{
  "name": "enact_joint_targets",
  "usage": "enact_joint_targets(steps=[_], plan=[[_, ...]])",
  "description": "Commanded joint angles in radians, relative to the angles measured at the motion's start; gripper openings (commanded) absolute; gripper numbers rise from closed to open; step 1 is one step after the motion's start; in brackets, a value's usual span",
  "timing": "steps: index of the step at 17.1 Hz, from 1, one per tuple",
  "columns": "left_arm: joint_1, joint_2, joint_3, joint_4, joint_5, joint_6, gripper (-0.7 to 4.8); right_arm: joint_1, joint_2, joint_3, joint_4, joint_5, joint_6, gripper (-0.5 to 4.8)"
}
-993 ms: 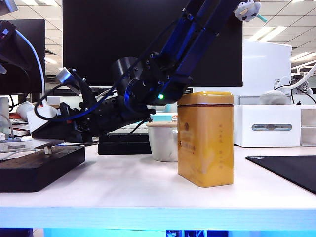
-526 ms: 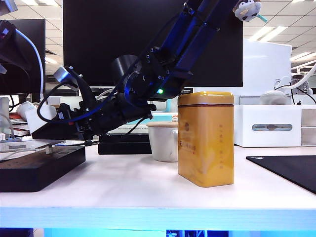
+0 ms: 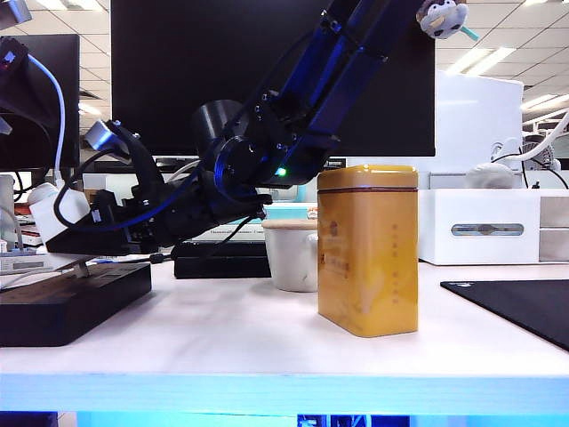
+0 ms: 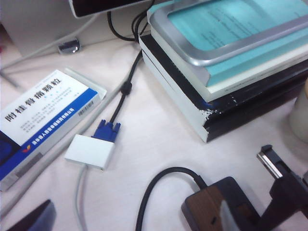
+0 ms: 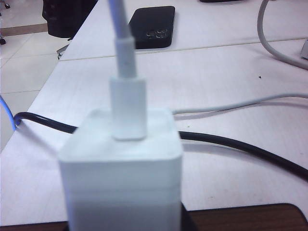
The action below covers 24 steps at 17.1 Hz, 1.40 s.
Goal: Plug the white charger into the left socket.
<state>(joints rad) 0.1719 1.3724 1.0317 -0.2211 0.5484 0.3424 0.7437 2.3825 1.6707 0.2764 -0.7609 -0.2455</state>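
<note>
The white charger (image 5: 120,168) is clamped in the right tool (image 3: 67,233) above the power strip (image 3: 62,302). Prongs should be squared (left tool (image 4: 284,183) spread, idle) before pressing.

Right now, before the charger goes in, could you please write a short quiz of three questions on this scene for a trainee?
1. True or false: the right gripper holds the white charger above the black power strip.
2. What partly hides the white mug? A) yellow tin B) red bottle C) green bowl
3. Which gripper is open and empty beside the stacked books?

Key: 1 true; 2 A; 3 the left gripper.
</note>
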Motion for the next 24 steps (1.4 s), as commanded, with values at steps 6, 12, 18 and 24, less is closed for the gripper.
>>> enact_joint_targets(steps=[6, 12, 18, 24], plan=[[0.000, -0.005, 0.004, 0.005, 0.022, -0.002, 4.79, -0.040, 0.032, -0.018, -0.216, 0.022, -0.010, -0.01], [-0.001, -0.005, 0.003, -0.054, 0.146, 0.013, 4.79, -0.033, 0.030, -0.016, -0.184, -0.001, -0.009, -0.01], [-0.001, -0.003, -0.024, -0.227, 0.148, 0.265, 4.79, -0.034, 0.019, -0.016, -0.111, -0.033, 0.043, -0.01], [-0.001, 0.059, -0.077, -0.148, 0.296, 0.338, 4.79, -0.035, 0.019, -0.016, -0.042, -0.053, 0.092, -0.01]])
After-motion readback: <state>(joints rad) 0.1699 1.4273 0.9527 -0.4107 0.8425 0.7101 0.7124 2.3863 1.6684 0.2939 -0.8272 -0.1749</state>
